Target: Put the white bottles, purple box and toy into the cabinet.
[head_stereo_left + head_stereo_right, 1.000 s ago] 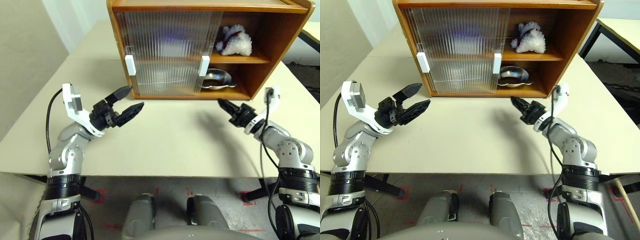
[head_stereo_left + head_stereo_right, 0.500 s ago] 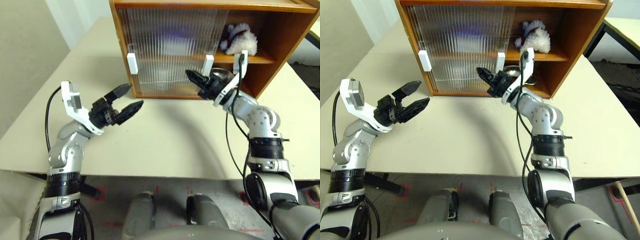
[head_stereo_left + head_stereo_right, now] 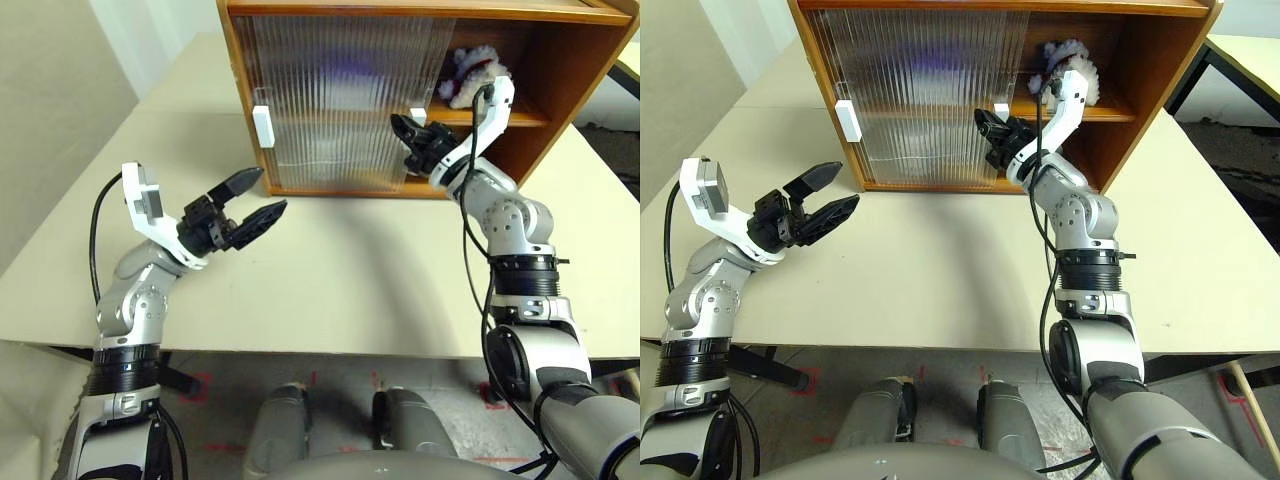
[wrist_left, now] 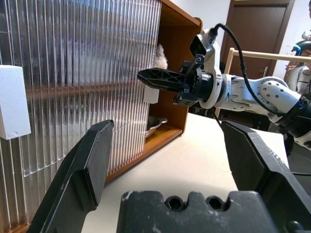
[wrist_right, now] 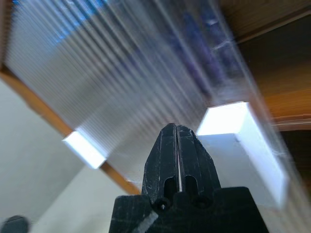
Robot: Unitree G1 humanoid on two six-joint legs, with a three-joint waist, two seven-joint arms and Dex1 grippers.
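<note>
At the upper centre of the head view we are holding our right end effector (image 3: 408, 131), fingers pressed together and gripping nothing, just beside the white handle (image 5: 241, 131) of the cabinet (image 3: 580, 70)'s right sliding door. Our left end effector (image 3: 255, 198) is hanging spread wide and empty over the bench (image 3: 350, 270) at the left. The toy (image 3: 472, 78) is sitting on the upper shelf at the upper right. We are judging the ribbed door light, stiff and slick, best pushed at its raised handle. The bottles and the box we cannot make out behind the panels.
</note>
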